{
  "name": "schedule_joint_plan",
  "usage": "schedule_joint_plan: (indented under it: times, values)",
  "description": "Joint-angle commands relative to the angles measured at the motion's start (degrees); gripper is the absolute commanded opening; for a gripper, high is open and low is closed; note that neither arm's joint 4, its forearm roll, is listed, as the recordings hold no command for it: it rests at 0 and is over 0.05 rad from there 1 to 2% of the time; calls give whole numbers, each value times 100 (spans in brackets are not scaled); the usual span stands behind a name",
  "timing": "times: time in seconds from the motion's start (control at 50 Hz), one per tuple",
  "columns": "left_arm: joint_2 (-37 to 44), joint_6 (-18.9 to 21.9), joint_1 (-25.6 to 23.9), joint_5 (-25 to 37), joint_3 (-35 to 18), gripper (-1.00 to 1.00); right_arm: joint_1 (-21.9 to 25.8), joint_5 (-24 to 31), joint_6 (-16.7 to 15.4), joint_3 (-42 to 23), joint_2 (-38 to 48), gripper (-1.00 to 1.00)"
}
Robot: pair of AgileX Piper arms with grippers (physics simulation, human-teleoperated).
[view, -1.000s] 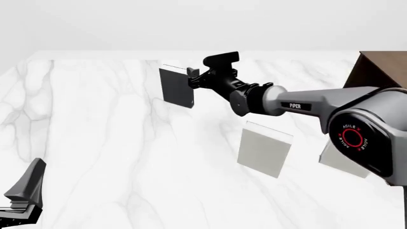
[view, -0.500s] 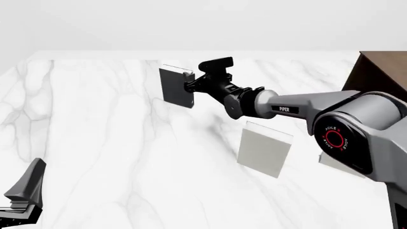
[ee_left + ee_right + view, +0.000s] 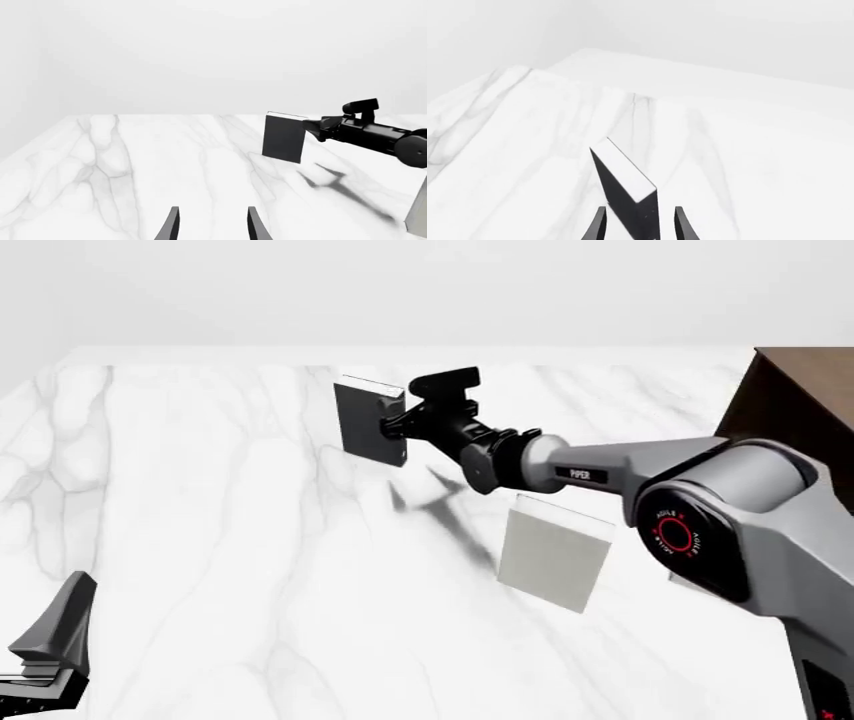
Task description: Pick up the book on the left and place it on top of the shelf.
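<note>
The book (image 3: 364, 420) is slim and dark grey with white page edges, and it stands upright on the far middle of the marble table. My right gripper (image 3: 396, 426) reaches it from the right and is open. In the right wrist view the book (image 3: 627, 192) sits between the two fingers of my right gripper (image 3: 640, 210), with a gap on each side. The shelf (image 3: 790, 405) is dark brown and stands at the far right edge. My left gripper (image 3: 54, 635) rests low at the near left, open and empty, far from the book (image 3: 285, 137).
A wider pale grey book (image 3: 554, 552) stands upright right of centre, below the right arm's forearm (image 3: 627, 468). The marble table (image 3: 200, 540) stretches left and forward. In the left wrist view the right arm (image 3: 373, 136) comes in beside the book.
The right gripper has moved left toward the book, and its fingers now straddle the book's right edge. The book and the left arm have stayed still.
</note>
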Motion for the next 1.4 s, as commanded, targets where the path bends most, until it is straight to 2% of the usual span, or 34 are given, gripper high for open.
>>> schedule_joint_plan:
  times: [0.02,0.96,1.4]
  values:
    - [0,0,0,0,0,100,-2,18,9,-181,164,100]
    - [0,0,0,0,0,100,-40,262,68,-1011,855,100]
    - [0,0,0,0,0,100,-46,556,68,-1639,1262,100]
